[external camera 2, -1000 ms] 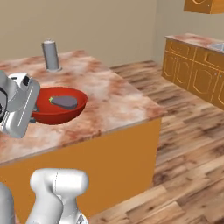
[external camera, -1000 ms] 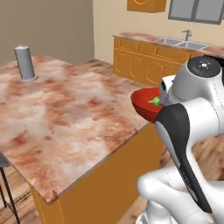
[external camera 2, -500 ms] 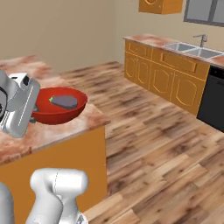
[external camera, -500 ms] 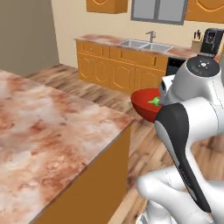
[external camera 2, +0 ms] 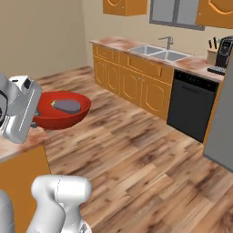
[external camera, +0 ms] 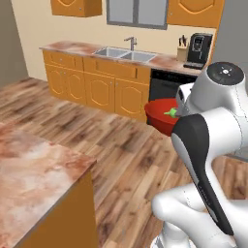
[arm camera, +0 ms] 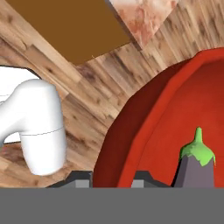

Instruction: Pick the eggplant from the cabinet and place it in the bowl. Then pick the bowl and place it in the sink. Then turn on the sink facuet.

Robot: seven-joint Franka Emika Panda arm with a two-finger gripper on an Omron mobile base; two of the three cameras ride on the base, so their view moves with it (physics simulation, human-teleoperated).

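The glossy red bowl point(external camera 2: 61, 112) hangs level in the air with its rim between the fingers, apparently pinched there, though the contact itself is hard to make out. The grey-purple eggplant point(external camera 2: 67, 106) lies flat inside it, just beyond the fingertips, green stem tip toward them. Far ahead, the grey double sink point(external camera 2: 159, 52) sits in the marbled counter, its faucet point(external camera 2: 168, 42) upright behind the basins.

Cream walls point(external camera 2: 50, 32) rise over a wood plank floor point(external camera 2: 136, 154). Orange panelled cabinets point(external camera: 104, 89) line the far wall under a marbled bench point(external camera: 72, 47), beside a black dishwasher point(external camera 2: 189, 109). A grey window point(external camera: 135, 12) sits between upper cabinets point(external camera: 76, 7). A coffee machine point(external camera: 197, 48) stands beside a knife block point(external camera: 182, 50).
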